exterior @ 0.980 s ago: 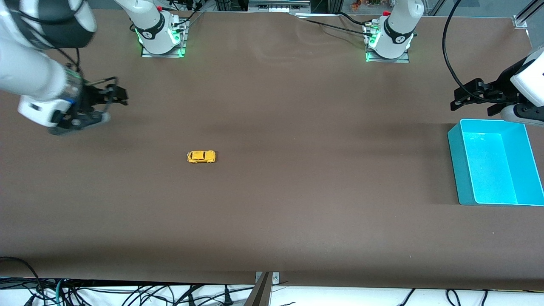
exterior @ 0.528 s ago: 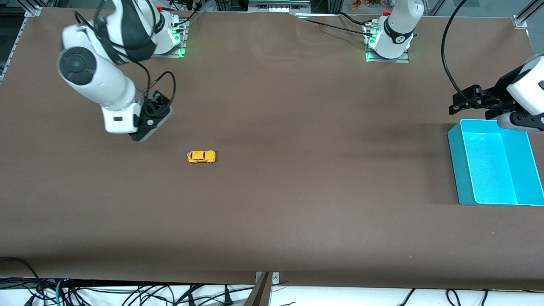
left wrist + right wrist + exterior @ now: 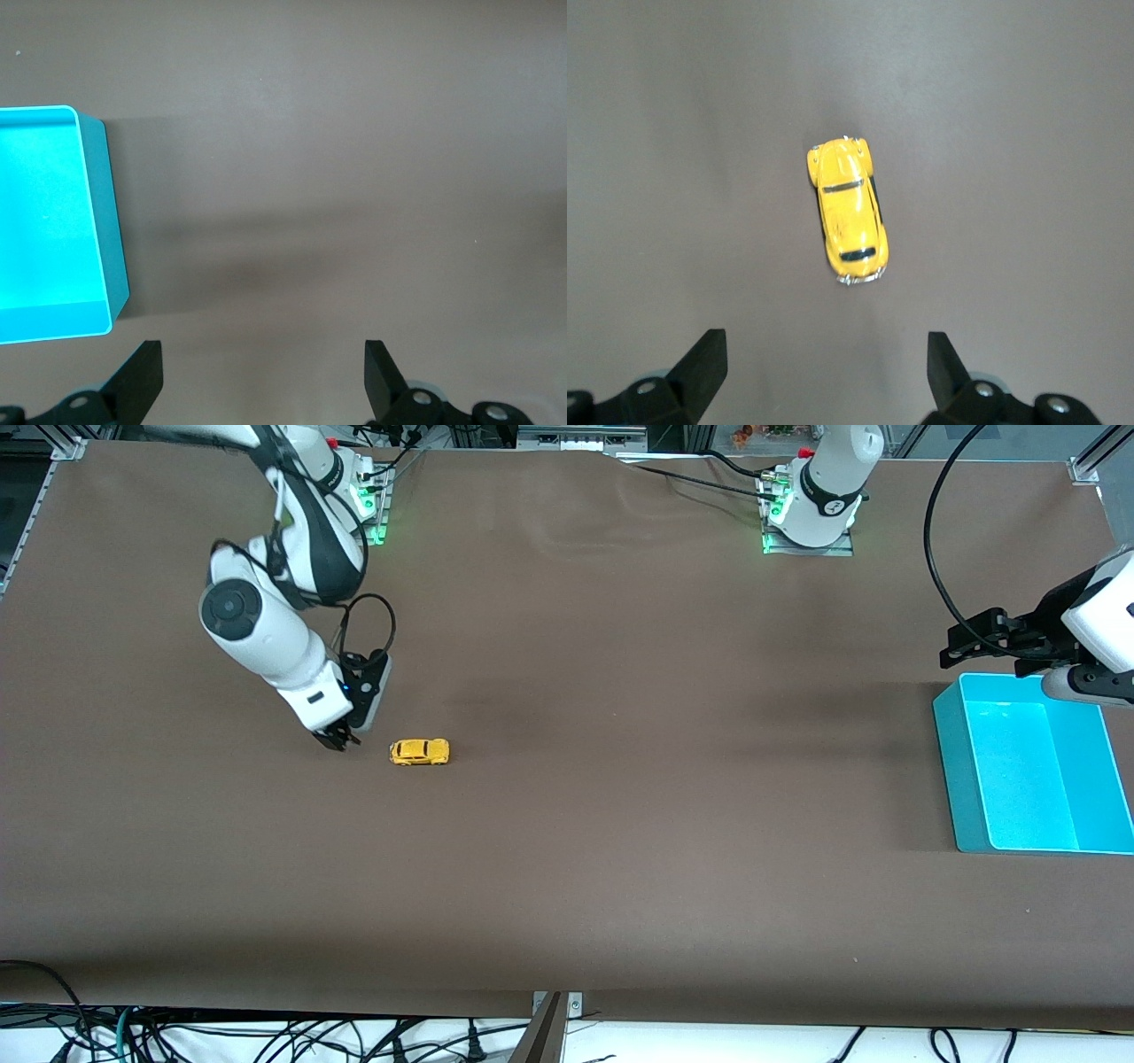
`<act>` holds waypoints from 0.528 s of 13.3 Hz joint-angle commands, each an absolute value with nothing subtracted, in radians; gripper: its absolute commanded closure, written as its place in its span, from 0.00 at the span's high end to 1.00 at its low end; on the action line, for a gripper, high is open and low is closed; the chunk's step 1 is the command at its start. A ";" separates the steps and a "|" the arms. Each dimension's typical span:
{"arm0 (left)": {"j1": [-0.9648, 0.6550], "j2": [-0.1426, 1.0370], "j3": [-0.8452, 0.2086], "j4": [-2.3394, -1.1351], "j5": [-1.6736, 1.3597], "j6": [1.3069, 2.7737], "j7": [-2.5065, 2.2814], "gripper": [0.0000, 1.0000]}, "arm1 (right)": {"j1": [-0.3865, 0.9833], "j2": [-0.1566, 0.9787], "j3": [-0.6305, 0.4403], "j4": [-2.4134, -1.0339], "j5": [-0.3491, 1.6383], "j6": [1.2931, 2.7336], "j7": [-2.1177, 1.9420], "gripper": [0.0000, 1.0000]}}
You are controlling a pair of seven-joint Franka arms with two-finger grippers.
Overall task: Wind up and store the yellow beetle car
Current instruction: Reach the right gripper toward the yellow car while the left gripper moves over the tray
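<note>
Your right arm has swung in from the table's edge over the last second, and its right gripper (image 3: 337, 740) now hangs low over the table (image 3: 620, 824), just beside the yellow beetle car (image 3: 419, 752), on the side toward the right arm's end. A second ago that gripper was out near the right arm's end of the table, well apart from the car. You can see in the right wrist view that its fingers (image 3: 704, 363) stand spread wide with nothing between them, and the car (image 3: 848, 210) lies on the table a little ahead of them, untouched.

The car itself has not shifted: it sits on its wheels on the bare brown table, well apart from the cyan bin (image 3: 946, 753) at the left arm's end.

Your left arm has barely moved and waits, its left gripper (image 3: 961, 638) over the table just past the bin's edge nearest the robot bases. Its fingers (image 3: 142, 376) are also spread wide and carry nothing, with the bin (image 3: 102, 204) showing ahead of them.
</note>
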State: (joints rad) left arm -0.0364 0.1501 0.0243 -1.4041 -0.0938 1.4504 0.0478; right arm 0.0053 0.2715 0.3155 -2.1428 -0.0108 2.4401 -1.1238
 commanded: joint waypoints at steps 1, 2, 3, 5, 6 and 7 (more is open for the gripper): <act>-0.037 0.164 0.021 -1.371 -0.087 1.442 0.044 1.00 | 0.008 0.359 0.348 -2.126 -0.012 2.525 -1.210 1.00; -0.038 0.164 0.020 -1.371 -0.087 1.442 0.044 1.00 | 0.021 0.376 0.348 -2.123 -0.015 2.543 -1.221 1.00; -0.038 0.169 0.020 -1.371 -0.087 1.442 0.044 1.00 | 0.031 0.393 0.348 -2.123 -0.015 2.565 -1.221 1.00; -0.052 0.169 0.018 -1.371 -0.072 1.442 0.048 1.00 | 0.054 0.426 0.348 -2.123 -0.017 2.617 -1.220 1.00; -0.054 0.172 0.018 -1.374 -0.071 1.442 0.051 1.00 | 0.057 0.443 0.348 -2.123 -0.020 2.641 -1.220 1.00; -0.052 0.175 0.017 -1.376 -0.071 1.442 0.051 1.00 | 0.057 0.459 0.347 -2.123 -0.034 2.663 -1.220 1.00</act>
